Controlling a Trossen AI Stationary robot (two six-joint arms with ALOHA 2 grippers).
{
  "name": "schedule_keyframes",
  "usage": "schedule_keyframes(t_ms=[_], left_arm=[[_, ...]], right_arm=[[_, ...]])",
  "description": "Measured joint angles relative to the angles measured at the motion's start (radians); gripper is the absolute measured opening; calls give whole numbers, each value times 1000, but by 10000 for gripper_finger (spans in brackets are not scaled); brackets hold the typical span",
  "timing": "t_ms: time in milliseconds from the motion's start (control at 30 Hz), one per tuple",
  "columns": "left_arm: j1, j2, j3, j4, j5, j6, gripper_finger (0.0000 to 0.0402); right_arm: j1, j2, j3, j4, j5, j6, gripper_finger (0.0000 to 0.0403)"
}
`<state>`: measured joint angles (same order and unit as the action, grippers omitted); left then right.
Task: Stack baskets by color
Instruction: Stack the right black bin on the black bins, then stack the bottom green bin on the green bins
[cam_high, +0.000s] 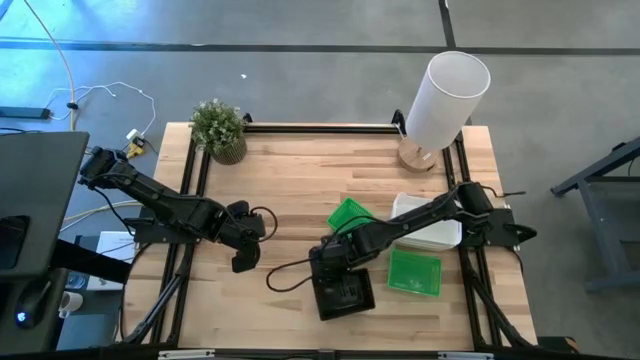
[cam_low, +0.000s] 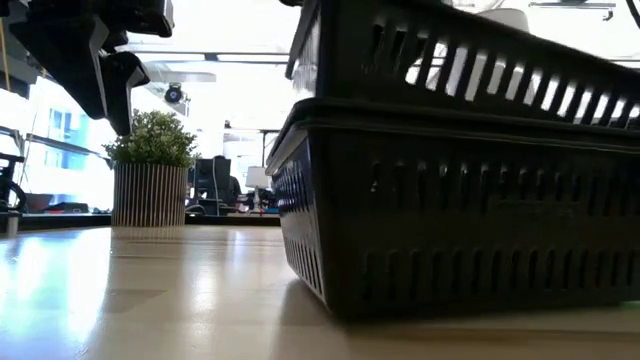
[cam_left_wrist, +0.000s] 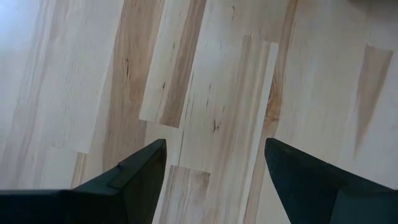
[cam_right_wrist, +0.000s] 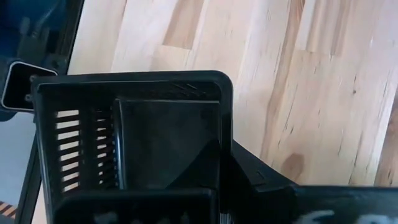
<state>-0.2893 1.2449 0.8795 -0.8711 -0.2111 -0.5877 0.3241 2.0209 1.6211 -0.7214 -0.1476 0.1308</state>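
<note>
My right gripper (cam_high: 330, 258) is shut on a black basket (cam_high: 345, 292) near the table's front middle. In the low view this upper black basket (cam_low: 450, 60) sits nested, slightly tilted, in another black basket (cam_low: 460, 230) that rests on the wood. One green basket (cam_high: 350, 215) lies tilted just beyond my right arm. Another green basket (cam_high: 413, 272) lies flat to the right. A white basket (cam_high: 430, 228) lies under my right arm. My left gripper (cam_high: 245, 258) hangs open over bare wood (cam_left_wrist: 214, 155), left of the black baskets. My right gripper (cam_right_wrist: 224, 155) has one finger inside the black basket and one finger (cam_right_wrist: 255, 180) outside, pinching a side wall (cam_right_wrist: 225, 127) near a corner. The fingers slant down from the table's right. The basket's underside sits in the lower black basket, a little tilted.
A small potted plant (cam_high: 220, 130) stands at the far left corner, and a tall white cylinder (cam_high: 445, 95) at the far right. Black frame rails run along the table's edges. Bare wood lies between the plant and the baskets.
</note>
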Motion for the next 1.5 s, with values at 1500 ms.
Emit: schedule_keyframes(t_ms=[1500], left_arm=[[3,0,1,332,-61,435,259]], right_arm=[[170,-138,1,-269,390,652,144]])
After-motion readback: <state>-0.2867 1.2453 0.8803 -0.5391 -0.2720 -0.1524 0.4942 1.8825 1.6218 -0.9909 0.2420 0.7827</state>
